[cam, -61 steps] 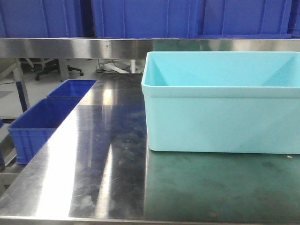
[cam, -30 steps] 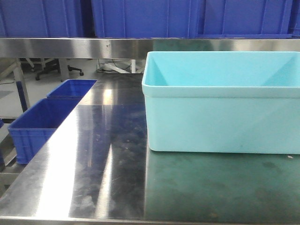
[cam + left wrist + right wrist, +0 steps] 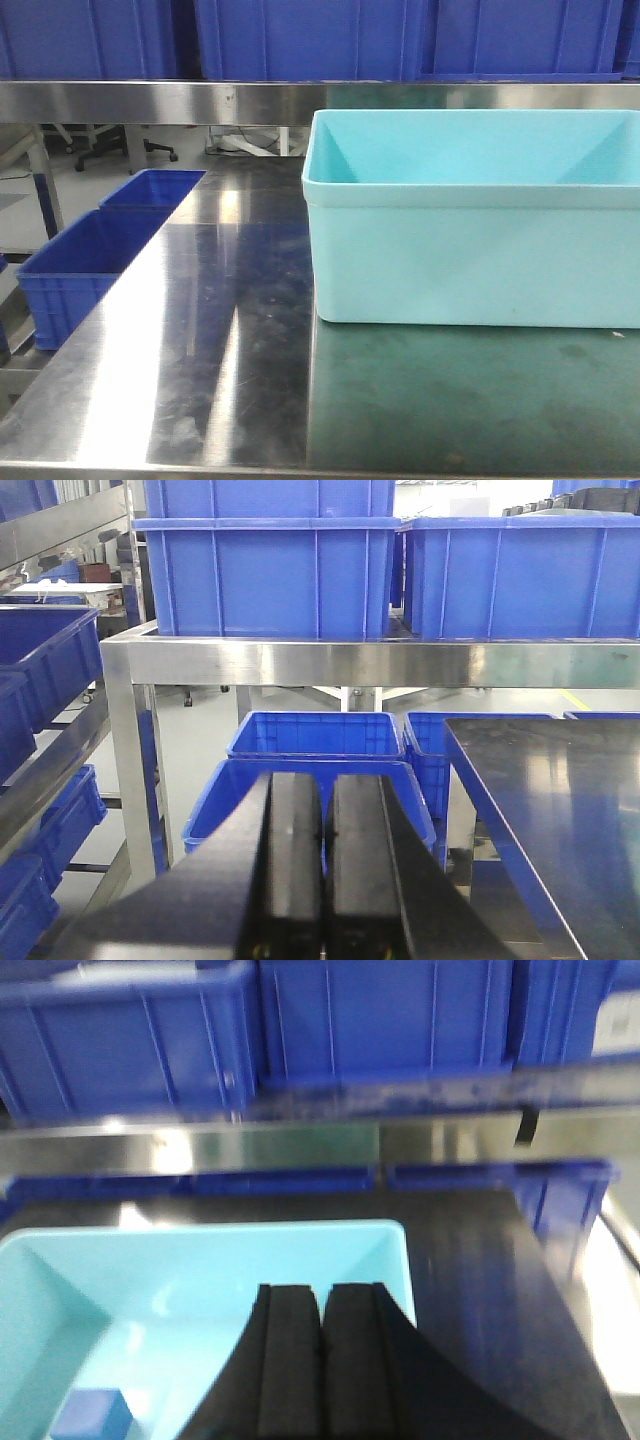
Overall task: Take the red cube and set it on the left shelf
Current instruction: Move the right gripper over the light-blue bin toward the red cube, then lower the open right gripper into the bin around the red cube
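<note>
The left gripper has its two flat black fingers slightly apart, with nothing between them. It points toward the left shelf, a brushed-steel rack whose flat front rail carries large dark blue ribbed crates. This rack stands behind the far edge of the shiny, scratched steel tabletop. The right gripper is closed and also empty, above a smooth pale turquoise plastic tub on the right part of the tabletop. A small blue cube lies on the tub's floor near its left wall.
</note>
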{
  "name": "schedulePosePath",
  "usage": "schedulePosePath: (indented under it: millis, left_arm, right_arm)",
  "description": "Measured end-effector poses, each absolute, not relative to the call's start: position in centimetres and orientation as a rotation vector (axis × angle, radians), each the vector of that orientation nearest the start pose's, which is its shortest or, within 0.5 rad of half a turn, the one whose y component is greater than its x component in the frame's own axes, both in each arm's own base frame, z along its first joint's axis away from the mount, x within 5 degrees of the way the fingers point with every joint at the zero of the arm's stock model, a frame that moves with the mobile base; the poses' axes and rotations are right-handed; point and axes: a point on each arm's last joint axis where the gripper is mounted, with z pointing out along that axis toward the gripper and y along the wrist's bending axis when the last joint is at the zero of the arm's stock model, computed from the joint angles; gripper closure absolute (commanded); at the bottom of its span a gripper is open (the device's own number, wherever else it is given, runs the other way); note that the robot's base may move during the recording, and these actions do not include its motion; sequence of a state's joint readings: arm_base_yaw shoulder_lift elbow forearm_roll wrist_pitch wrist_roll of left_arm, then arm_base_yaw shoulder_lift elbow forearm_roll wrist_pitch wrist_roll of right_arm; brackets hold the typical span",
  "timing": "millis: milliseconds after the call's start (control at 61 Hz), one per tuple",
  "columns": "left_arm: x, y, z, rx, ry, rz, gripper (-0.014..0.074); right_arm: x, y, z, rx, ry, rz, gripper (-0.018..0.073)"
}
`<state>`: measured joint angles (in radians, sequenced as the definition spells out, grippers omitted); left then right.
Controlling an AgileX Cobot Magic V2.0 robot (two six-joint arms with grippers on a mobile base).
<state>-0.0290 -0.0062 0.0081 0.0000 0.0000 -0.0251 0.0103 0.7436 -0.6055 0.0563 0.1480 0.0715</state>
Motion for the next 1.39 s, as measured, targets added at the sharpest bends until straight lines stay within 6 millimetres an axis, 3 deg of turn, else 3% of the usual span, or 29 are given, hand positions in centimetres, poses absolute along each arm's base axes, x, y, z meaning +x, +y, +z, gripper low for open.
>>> schedulePosePath:
  millis: [180,328,509,771,869,1017,1099,1394]
  left_arm:
    - [5.6,-0.2,21.1,0.003,1.486,-0.044,0.0495]
    - [5.6,-0.2,21.1,0.003,1.486,-0.044,0.0495]
    - [5.6,-0.2,21.1,0.003,1.486,-0.044,0.0495]
    - [5.6,-0.2,21.1,0.003,1.486,-0.044,0.0495]
    - [5.6,-0.2,21.1,0.003,1.486,-0.044,0.0495]
    - [5.6,-0.2,21.1,0.003,1.486,-0.044,0.0495]
    - [5.6,-0.2,21.1,0.003,1.486,-0.044,0.0495]
    - [5.6,-0.2,21.1,0.003,1.486,-0.044,0.0495]
  right_arm:
    - [21.4,0.5,33.9,0.114,2.081,0.122,0.0502]
    - [24.6,0.6,34.3,0.117,2.212,0.126,0.0502]
    - [26.8,0.8,33.7,0.116,2.256,0.129,0.0502]
    - [28.2,0.9,31.4,0.120,2.357,0.130,0.0494]
    - [28.6,1.0,30.6,0.120,2.394,0.129,0.0405]
    - [29.1,1.2,29.7,0.116,2.431,0.132,0.0060]
    - [29.4,1.5,29.2,0.104,2.448,0.136,-0.0076]
    - [30.5,3.8,26.8,0.021,2.536,0.162,-0.0045]
